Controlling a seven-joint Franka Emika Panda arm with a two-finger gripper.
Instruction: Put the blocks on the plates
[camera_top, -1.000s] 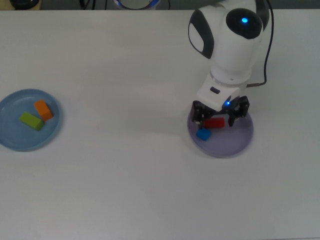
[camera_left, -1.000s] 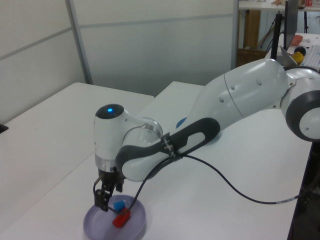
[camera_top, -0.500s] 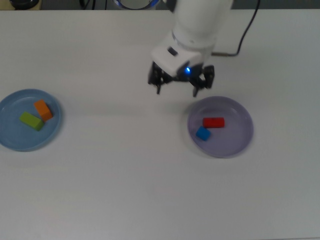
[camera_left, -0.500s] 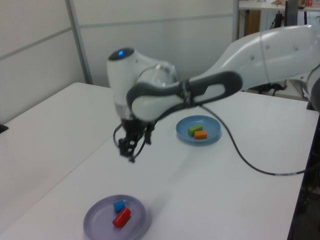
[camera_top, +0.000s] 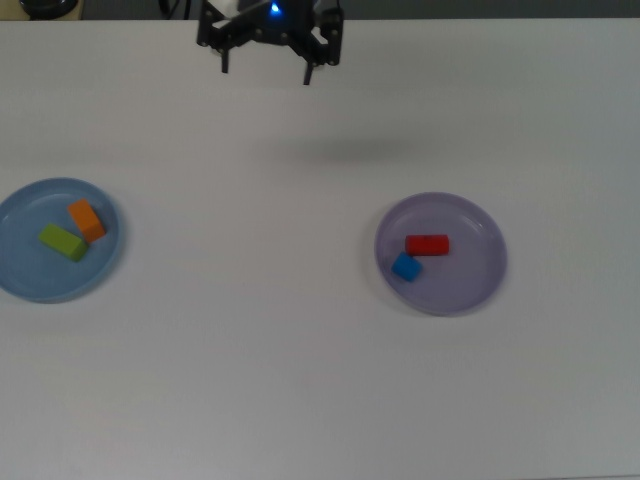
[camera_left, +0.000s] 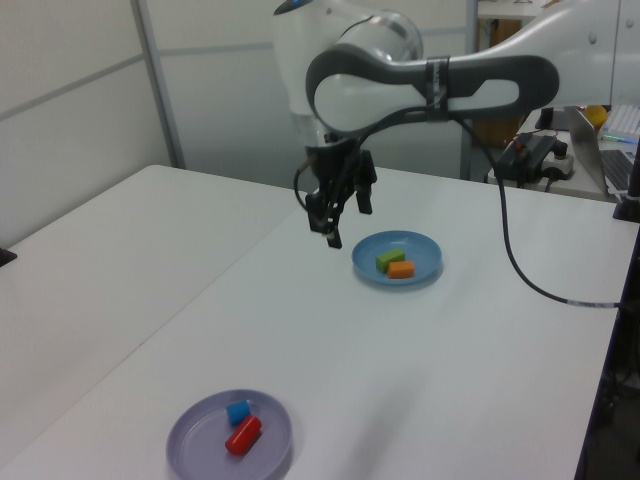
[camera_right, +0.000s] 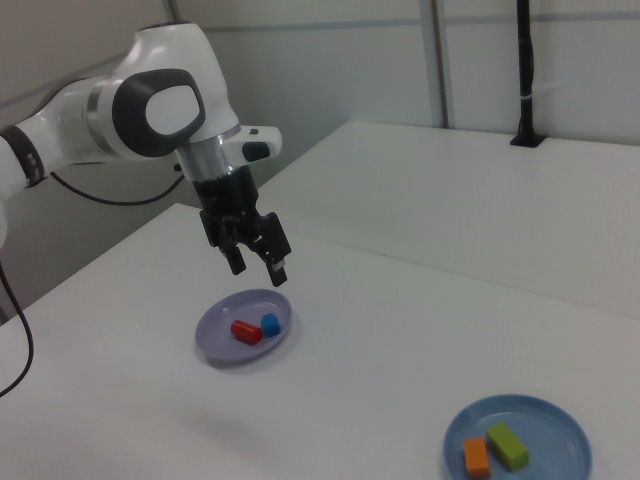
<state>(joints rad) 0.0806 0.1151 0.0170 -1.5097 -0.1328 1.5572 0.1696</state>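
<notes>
The red block (camera_top: 427, 245) and the blue cube (camera_top: 405, 267) lie side by side on the lavender plate (camera_top: 465, 272). On the light blue plate (camera_top: 40, 275) at the top view's left rest the orange block (camera_top: 87, 220) and the green block (camera_top: 62, 242). My gripper (camera_top: 266, 70) hangs open and empty high above the table near the top view's upper edge, far from both plates. In the left view the gripper (camera_left: 345, 220) hovers beside the light blue plate (camera_left: 400, 243). In the right view the gripper (camera_right: 258, 270) is above the lavender plate (camera_right: 220, 335).
The white table (camera_top: 300, 380) stretches around both plates. A black cable (camera_left: 520, 270) trails from the arm over the table in the left view. A black post (camera_right: 526, 80) stands at the far table's edge in the right view.
The gripper lifted off the lavender plate, leaving the red block beside the blue cube, and swung up and toward the top view's upper left. The blocks have stayed put.
</notes>
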